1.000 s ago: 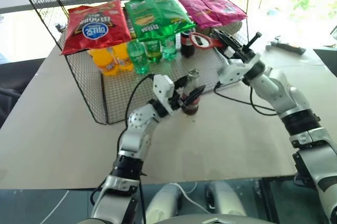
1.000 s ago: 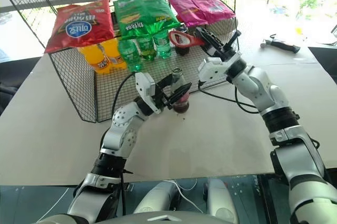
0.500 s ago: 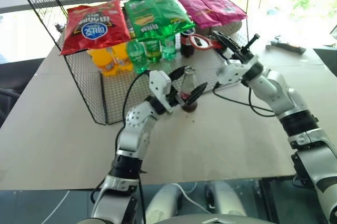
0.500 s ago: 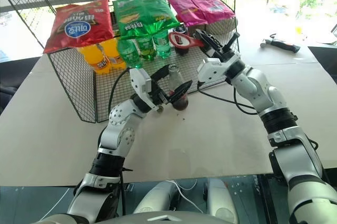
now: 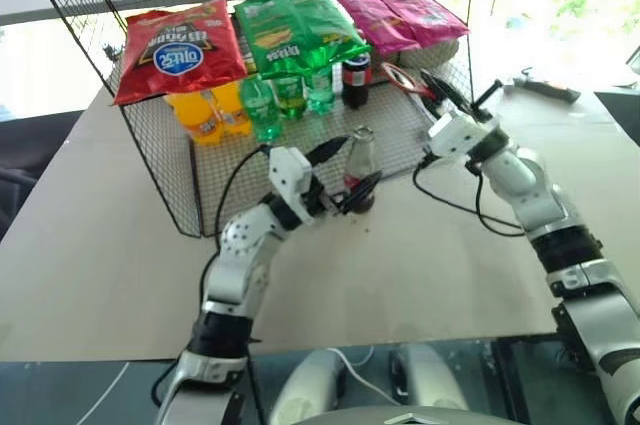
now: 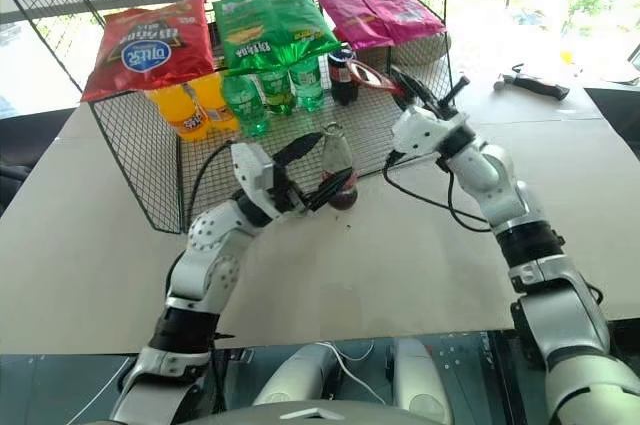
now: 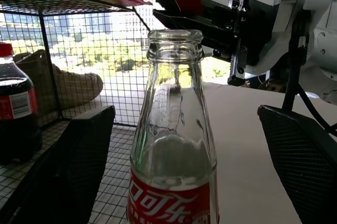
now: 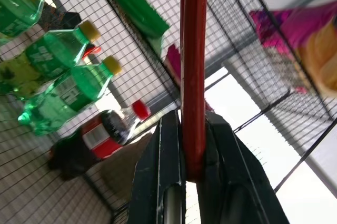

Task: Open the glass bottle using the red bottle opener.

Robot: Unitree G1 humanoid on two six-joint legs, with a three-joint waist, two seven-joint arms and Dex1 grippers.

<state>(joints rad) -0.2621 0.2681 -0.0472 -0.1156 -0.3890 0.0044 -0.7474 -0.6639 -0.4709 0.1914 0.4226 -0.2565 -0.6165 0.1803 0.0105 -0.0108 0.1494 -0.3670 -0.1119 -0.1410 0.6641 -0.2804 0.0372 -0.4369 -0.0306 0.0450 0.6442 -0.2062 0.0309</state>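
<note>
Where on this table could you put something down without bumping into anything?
The table is bare left of the wire rack, and near the front edge between the two arms. It is crowded around the glass bottle, flanked by the left gripper, with the rack just behind.

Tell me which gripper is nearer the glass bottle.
Left. The left gripper is open with its fingers on either side of the glass bottle, not touching it. The right gripper is up by the wire rack, clamped on the red bottle opener.

Head stereo pair overlooking table (image 5: pixel 90 245); wrist cameras close, facing wire rack (image 5: pixel 160 155)
</note>
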